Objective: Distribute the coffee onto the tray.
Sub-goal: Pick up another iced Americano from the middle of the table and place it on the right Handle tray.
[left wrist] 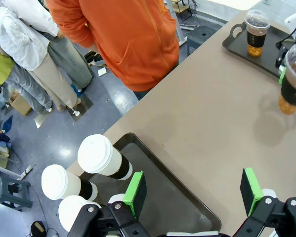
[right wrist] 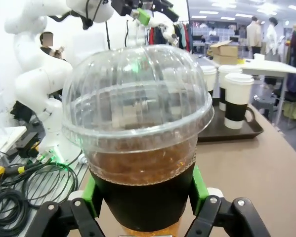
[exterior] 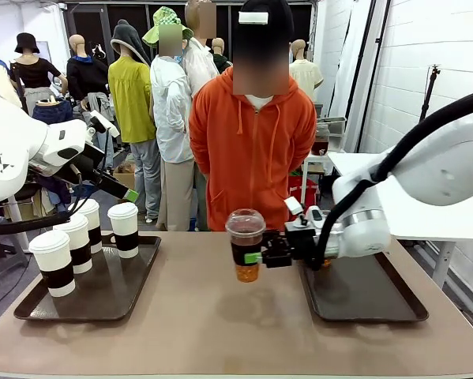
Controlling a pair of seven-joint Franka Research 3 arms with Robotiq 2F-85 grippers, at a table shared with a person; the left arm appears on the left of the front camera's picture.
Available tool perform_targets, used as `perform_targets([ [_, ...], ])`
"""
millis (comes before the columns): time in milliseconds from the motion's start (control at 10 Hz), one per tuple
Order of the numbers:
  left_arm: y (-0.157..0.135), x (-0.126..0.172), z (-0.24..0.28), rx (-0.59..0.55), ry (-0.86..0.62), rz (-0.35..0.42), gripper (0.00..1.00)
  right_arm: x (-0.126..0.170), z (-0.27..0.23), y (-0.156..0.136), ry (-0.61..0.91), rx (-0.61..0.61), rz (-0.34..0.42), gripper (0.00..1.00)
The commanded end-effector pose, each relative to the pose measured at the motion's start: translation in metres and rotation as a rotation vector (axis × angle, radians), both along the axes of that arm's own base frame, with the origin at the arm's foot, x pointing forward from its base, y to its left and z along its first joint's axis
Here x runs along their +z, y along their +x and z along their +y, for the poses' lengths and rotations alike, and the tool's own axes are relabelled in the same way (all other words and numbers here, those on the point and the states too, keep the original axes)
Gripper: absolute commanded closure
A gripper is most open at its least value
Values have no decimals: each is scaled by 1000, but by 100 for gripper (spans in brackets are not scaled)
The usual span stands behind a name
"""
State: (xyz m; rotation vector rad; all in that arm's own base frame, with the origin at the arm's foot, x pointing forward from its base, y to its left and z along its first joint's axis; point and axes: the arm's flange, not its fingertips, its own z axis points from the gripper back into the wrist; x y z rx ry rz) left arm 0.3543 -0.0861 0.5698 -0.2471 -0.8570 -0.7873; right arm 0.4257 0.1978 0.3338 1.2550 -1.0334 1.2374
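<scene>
Right gripper (exterior: 256, 257) is clamped on a clear dome-lidded cup (exterior: 245, 245) of amber drink, green pads pressed on the dark sleeve from both sides; cup is upright and held clear of the table (exterior: 220, 316), over the bare middle between the two trays. Right wrist view confirms it: cup (right wrist: 138, 138) fills the space between the fingers (right wrist: 91, 195), sleeve pinched. Second dome-lidded cup (left wrist: 256, 33) stands on the right tray (left wrist: 236, 42), near its far handle end per left wrist view; in front view it is mostly hidden behind the right arm. Right tray (exterior: 362, 296) otherwise shows a bare dark surface. Left tray (exterior: 94, 292) carries four white lidded paper cups with black sleeves: one nearest the robot (exterior: 53, 262), one behind it (exterior: 73, 243), one farther back (exterior: 86, 225), one toward the table middle (exterior: 124, 229). Left gripper (left wrist: 192, 192) hangs above the left tray's inner edge, fingers spread wide, nothing between them. Person in an orange hoodie (exterior: 252, 150) stands at the far side, hands not visible.
</scene>
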Motion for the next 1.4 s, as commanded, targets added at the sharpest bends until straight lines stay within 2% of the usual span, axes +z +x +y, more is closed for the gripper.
perform_targets([
  [0, 0, 0, 0, -7, -7, 3, 0, 9, -39, -3, 7, 2, 21, 18],
  [300, 0, 0, 0, -7, -7, 3, 0, 1, -96, 0, -19, -5, 13, 18],
  [800, 0, 0, 0, -7, -7, 3, 0, -21, -172, 25, -36, -12, 3, 18],
  [1300, 0, 0, 0, -7, -7, 3, 0, -47, -214, 53, -3, -11, -40, 18],
])
